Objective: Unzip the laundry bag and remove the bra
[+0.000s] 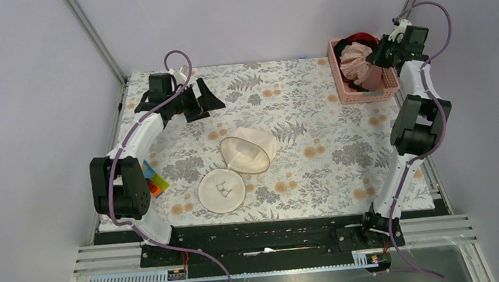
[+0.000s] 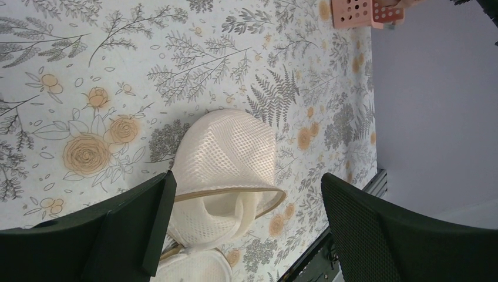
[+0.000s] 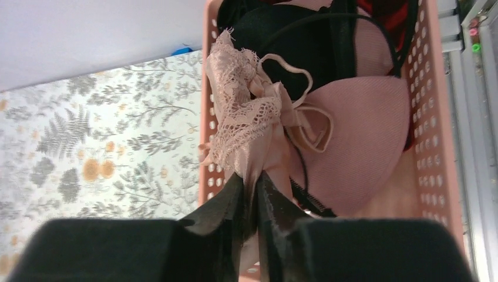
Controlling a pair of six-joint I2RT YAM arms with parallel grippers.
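Observation:
The laundry bag [image 1: 249, 150] lies unzipped in the middle of the table, one cream mesh half standing open and hollow. The other half lies flat with its dark line drawing facing up [image 1: 222, 190]. It also shows in the left wrist view [image 2: 226, 158]. My left gripper [image 1: 204, 103] is open and empty, above the mat behind the bag [image 2: 246, 194]. My right gripper [image 1: 379, 54] is shut on the pale pink lacy bra [image 3: 246, 117] and holds it over the pink basket [image 1: 365, 97]. The bra also shows in the top view [image 1: 357, 65].
The pink slatted basket [image 3: 431, 147] stands at the far right corner with black [image 3: 293, 41] and red [image 3: 393, 17] garments in it. A small colourful object [image 1: 155, 178] lies by the left arm. Grey walls close in the floral mat on three sides.

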